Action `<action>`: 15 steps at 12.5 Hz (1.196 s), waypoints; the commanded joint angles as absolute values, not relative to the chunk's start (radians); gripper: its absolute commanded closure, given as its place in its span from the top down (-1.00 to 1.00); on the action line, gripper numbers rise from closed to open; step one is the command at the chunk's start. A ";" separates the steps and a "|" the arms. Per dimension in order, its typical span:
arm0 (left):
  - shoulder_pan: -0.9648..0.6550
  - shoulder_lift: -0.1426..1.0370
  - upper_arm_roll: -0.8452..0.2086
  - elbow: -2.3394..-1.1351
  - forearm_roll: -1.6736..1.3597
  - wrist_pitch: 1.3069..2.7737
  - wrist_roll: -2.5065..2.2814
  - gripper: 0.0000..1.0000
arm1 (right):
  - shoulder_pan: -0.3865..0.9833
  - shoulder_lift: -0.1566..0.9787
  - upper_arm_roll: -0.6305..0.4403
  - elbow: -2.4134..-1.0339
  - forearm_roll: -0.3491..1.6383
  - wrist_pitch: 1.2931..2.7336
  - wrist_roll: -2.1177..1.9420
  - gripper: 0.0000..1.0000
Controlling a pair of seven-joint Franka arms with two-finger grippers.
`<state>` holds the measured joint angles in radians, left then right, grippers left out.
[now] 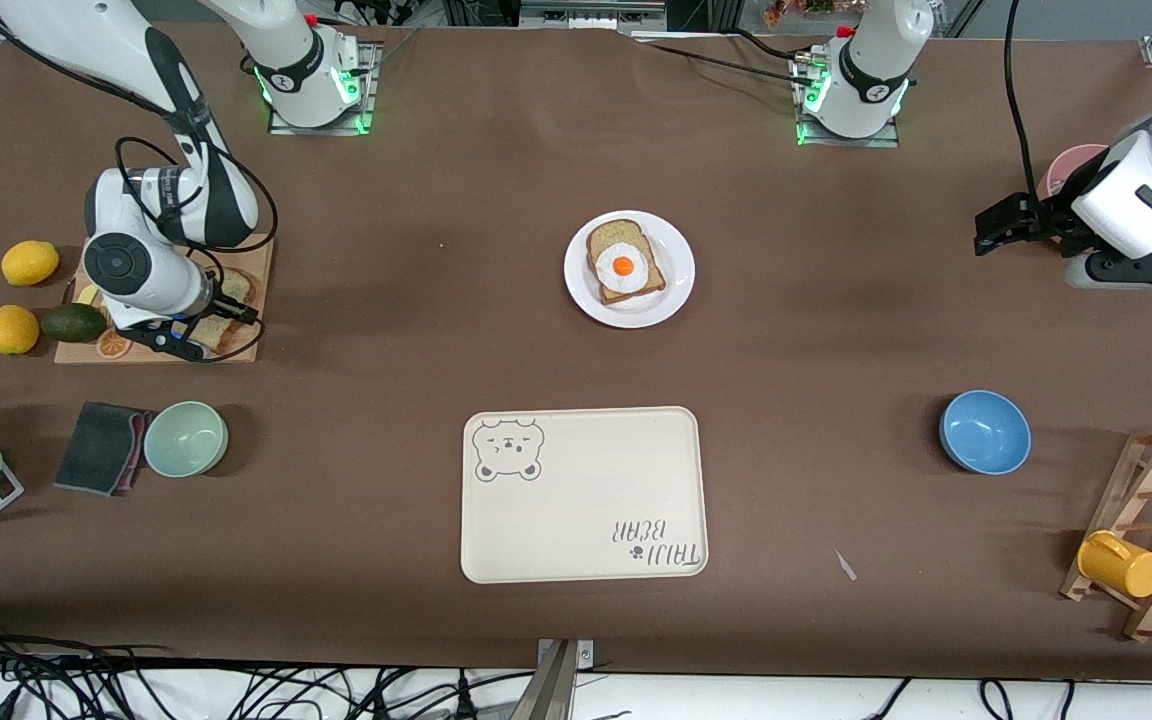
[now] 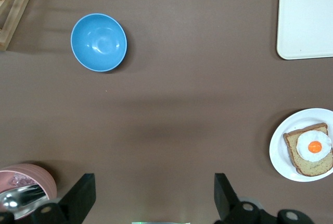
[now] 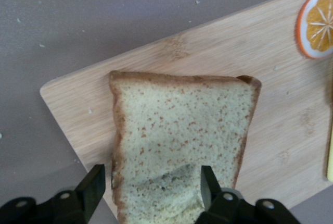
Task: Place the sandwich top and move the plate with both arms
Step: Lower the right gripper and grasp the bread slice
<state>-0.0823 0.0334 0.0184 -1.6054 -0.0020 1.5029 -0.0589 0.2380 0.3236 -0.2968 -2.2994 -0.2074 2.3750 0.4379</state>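
Fingers of the right gripper (image 3: 148, 195) stand apart, low over the sandwich top (image 3: 179, 143), one at the slice's crust edge and the other over its crumb; whether they touch the bread cannot be told. The slice lies flat on a wooden cutting board (image 3: 218, 52) at the right arm's end of the table, with an orange slice (image 3: 318, 22) on the same board. The left gripper (image 2: 153, 198) hangs wide open with nothing between its fingers, over bare table at the left arm's end, near a pink cup (image 2: 28, 187); this arm waits. Mid-table sits the plate (image 1: 629, 269), bearing an egg-topped bread slice (image 1: 624, 264), with the cream tray (image 1: 584, 493) nearer the front camera.
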 commanded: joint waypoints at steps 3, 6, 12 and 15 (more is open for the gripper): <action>-0.080 0.040 0.018 -1.585 -0.021 1.479 -0.051 1.00 | 0.239 0.345 -0.293 -2.284 -0.221 2.378 0.454 0.39; -0.080 0.040 0.018 -1.585 -0.021 1.477 -0.051 1.00 | 0.245 0.347 -0.291 -2.273 -0.219 2.375 0.456 -0.30; -0.080 0.040 0.018 -1.586 -0.021 1.476 -0.049 1.00 | 0.261 0.345 -0.288 -2.254 -0.219 2.361 0.434 -1.00; -0.078 0.040 0.020 -1.586 -0.021 1.473 -0.049 1.00 | 0.267 0.305 -0.285 -2.200 -0.218 2.214 0.385 -1.00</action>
